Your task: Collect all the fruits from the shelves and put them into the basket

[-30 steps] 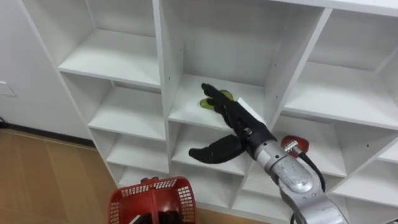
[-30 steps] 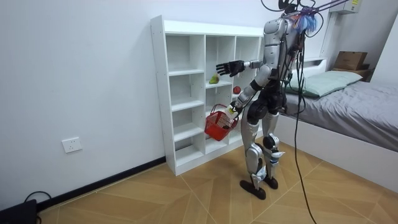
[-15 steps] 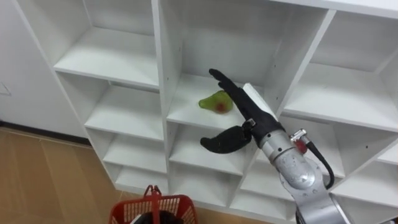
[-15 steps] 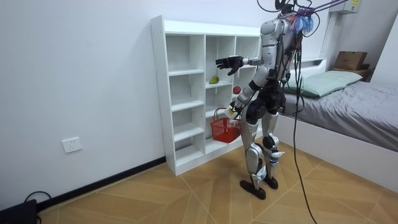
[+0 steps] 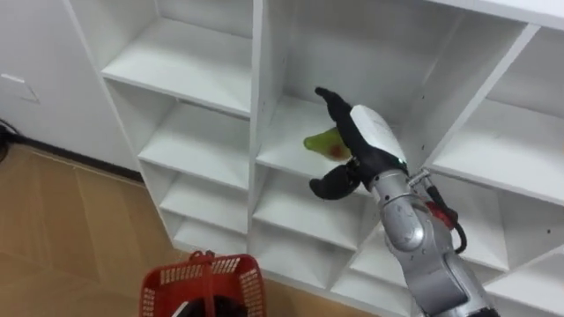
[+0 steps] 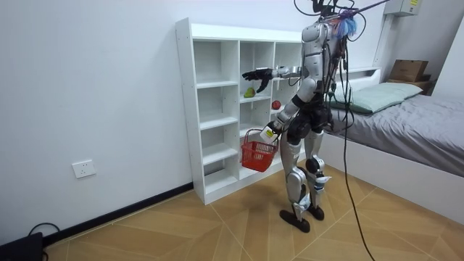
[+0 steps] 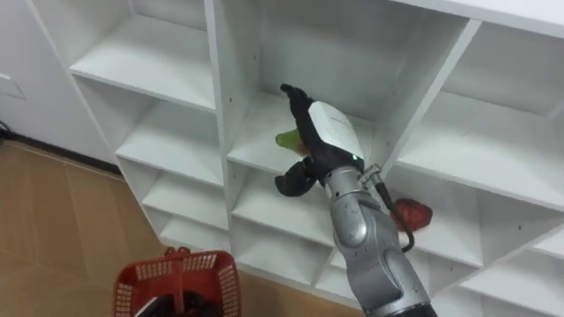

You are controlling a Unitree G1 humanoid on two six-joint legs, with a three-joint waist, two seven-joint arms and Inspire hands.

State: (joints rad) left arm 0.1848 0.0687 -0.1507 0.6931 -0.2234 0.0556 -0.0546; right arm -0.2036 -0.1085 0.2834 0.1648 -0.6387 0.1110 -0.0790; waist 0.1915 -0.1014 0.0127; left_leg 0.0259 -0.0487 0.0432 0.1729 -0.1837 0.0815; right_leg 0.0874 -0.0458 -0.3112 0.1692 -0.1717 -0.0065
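**Open hand at the green fruit, basket below**

The red basket [image 5: 163,286] hangs low and to the left of the reaching hand. In the room view its handle is gripped in the left hand [image 6: 270,132], held down at the robot's hip. The frame's bottom edge cuts the basket off and its inside is dark, so its contents cannot be made out.

The robot stands facing the white closet [image 5: 256,88]. The green fruit [image 5: 322,141], which has a reddish patch, lies on the shelf of a middle compartment, just left of the right hand's palm, between the straight fingers above and the thumb below. The hand covers part of it, and whether anything touches it cannot be told.

The right hand [image 5: 366,141] reaches into that same compartment. It is spread wide, with the fingers stretched toward the back wall, and it holds nothing.

A red fruit [image 7: 411,214] sits in the compartment lower and to the right of the hand, partly hidden behind the forearm.
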